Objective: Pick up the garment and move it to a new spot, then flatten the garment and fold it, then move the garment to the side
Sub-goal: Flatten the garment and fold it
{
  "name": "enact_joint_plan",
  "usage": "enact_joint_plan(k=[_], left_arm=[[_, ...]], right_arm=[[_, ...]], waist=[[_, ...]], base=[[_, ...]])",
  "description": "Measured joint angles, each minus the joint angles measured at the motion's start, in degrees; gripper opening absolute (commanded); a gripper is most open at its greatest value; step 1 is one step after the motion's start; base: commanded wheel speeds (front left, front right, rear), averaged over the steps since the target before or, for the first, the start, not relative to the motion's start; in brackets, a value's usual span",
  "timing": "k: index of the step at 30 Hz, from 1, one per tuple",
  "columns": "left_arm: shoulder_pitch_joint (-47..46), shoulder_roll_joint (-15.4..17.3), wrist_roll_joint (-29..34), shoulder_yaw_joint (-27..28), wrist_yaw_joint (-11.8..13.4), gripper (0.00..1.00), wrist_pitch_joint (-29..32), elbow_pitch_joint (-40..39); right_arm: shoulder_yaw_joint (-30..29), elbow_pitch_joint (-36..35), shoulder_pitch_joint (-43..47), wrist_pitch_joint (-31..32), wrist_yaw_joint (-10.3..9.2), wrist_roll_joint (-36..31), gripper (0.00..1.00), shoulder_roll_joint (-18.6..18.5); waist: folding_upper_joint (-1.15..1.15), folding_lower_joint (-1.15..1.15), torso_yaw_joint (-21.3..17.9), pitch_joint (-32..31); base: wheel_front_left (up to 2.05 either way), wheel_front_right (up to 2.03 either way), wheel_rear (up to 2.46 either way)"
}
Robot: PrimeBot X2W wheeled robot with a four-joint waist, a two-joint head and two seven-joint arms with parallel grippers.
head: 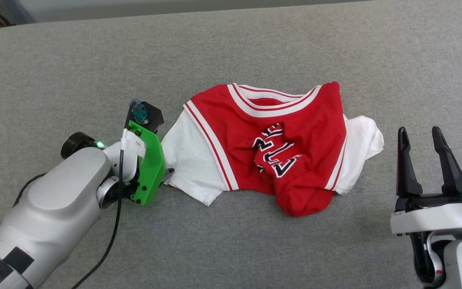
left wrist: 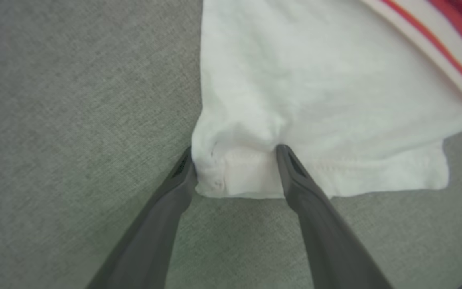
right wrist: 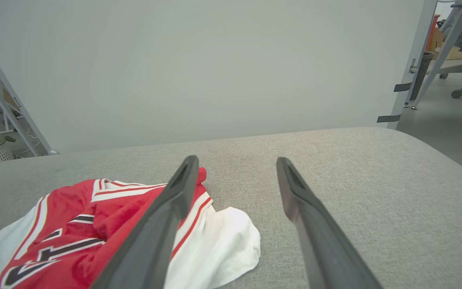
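Head view: the garment (head: 279,148) lies crumpled in the middle of the frame on the grey cushion (head: 74,60). Its red body is bunched so the black lettering is creased, a white sleeve lies out to each side, and the striped collar is toward the top. The left gripper (head: 167,173) sits at the sleeve edge, centre left. The right gripper (head: 419,131) is at lower right, spread and empty.

Left wrist view: the fingers (left wrist: 291,172) straddle the hemmed corner of the white sleeve (left wrist: 315,100), jaws apart with cloth between them, not yet pinched. I judge the best grasp is to close low on the stitched hem and catch both layers, so nothing slips on the lift.

Right wrist view: the garment sits at lower left, and the parted fingers hold nothing. Taking the far sleeve would probably keep the lift even.
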Motion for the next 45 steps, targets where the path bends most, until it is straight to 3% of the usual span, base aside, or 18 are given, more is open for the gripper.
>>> enact_joint_plan(k=[1,2,3,4,11,21,30,31,32,33,38,45], left_arm=[[-0.32,-0.08,-0.3,-0.59,-0.02,1.0,-0.44,0.43],[-0.71,-0.13,-0.63,-1.64,-0.02,0.72,-0.59,0.6],[-1.12,-0.05,-0.93,-2.38,-0.02,0.22,-0.86,0.68],[-1.58,0.1,-1.11,-3.33,-0.02,0.0,-1.53,0.69],[-2.64,1.67,-3.43,-5.28,-0.03,0.0,-8.64,0.4],[-2.66,10.63,-6.87,-2.75,-0.02,0.0,-12.46,3.45],[0.69,11.32,-8.77,-2.7,1.13,0.0,-13.52,10.58],[0.97,11.0,-8.78,-2.7,1.36,0.03,-14.19,11.25],[1.14,10.5,-8.81,-2.56,1.57,0.4,-15.07,11.84],[1.17,9.96,-8.77,-2.36,1.78,1.0,-16.53,12.33],[1.23,7.82,-7.15,-1.45,3.63,1.0,-26.14,13.48],[4.12,5.89,-4.16,1.58,10.42,1.0,-44.62,10.9]], right_arm=[[-0.04,0.01,0.0,0.0,0.0,0.09,1.0,-0.01],[-0.09,0.03,0.0,0.0,0.0,0.26,1.0,-0.03],[-0.11,0.04,0.0,0.0,0.0,0.33,1.0,-0.03],[-0.16,0.07,0.0,0.0,0.0,0.33,1.0,-0.03],[-1.16,0.19,0.35,0.0,0.0,0.34,1.0,-0.03],[-1.32,0.32,0.92,0.0,0.0,0.32,1.0,-0.02],[-1.56,0.71,1.05,0.0,0.0,-0.3,1.0,-0.03],[-1.56,0.73,1.07,0.0,0.0,-0.31,1.0,-0.02],[-1.58,0.74,1.08,0.0,0.0,-0.42,1.0,-0.02],[-1.67,0.75,1.09,0.0,0.0,-0.66,1.0,-0.02],[-2.59,0.36,1.09,0.0,0.0,-1.32,1.0,-0.02],[-5.82,-1.47,0.57,0.0,0.0,-2.23,1.0,-0.04]], waist=[[0.0,0.0,-0.18,0.19],[0.0,0.0,-0.35,0.34],[0.0,0.0,-0.45,0.41],[0.0,0.0,-0.52,0.43],[0.0,0.0,0.08,-0.84],[0.0,0.0,1.71,-3.02],[0.0,0.0,1.45,-2.63],[0.0,0.0,1.42,-2.58],[0.0,0.0,1.42,-2.55],[0.0,0.0,1.46,-2.59],[0.0,0.0,1.8,-3.56],[0.0,0.0,3.01,-6.04]], base=[[0.0,0.0,0.0],[0.0,0.0,0.0],[0.0,0.0,0.0],[0.0,0.0,0.0],[0.0,0.0,0.0],[0.0,0.0,0.0],[0.0,0.0,0.0],[0.0,0.0,0.0],[0.0,0.0,0.0],[0.0,0.0,0.0],[0.0,0.0,0.0],[0.0,0.0,0.0]])
